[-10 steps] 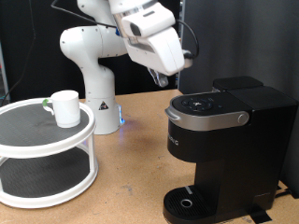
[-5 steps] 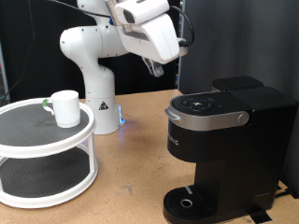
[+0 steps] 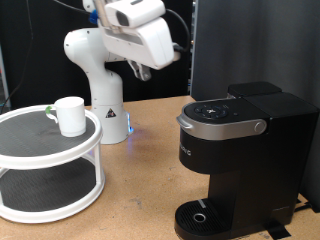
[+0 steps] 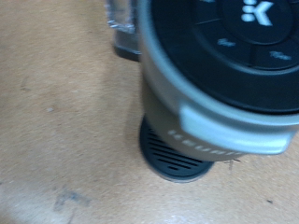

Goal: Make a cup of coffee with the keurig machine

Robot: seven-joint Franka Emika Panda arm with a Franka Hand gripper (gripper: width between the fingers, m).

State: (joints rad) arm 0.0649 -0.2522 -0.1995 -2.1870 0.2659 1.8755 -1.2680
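Observation:
The white cup (image 3: 70, 115) stands upright on the top tier of a round white shelf (image 3: 30, 135) at the exterior view's left. The black keurig machine (image 3: 240, 150) stands at the right with its silver-trimmed lid down and nothing on its round drip base (image 3: 203, 217). My gripper (image 3: 141, 71) hangs high above the table, between the cup and the machine, and holds nothing that I can see. In the wrist view the machine's lid and buttons (image 4: 234, 47) and its drip base (image 4: 177, 154) show from above.
The white robot base (image 3: 100, 90) stands behind on the brown table (image 3: 150, 170). The two-tier shelf fills the left front. A dark panel stands behind the machine.
The arm has swung up and to the exterior view's left, away from the machine's lid. The cup and the machine have not moved.

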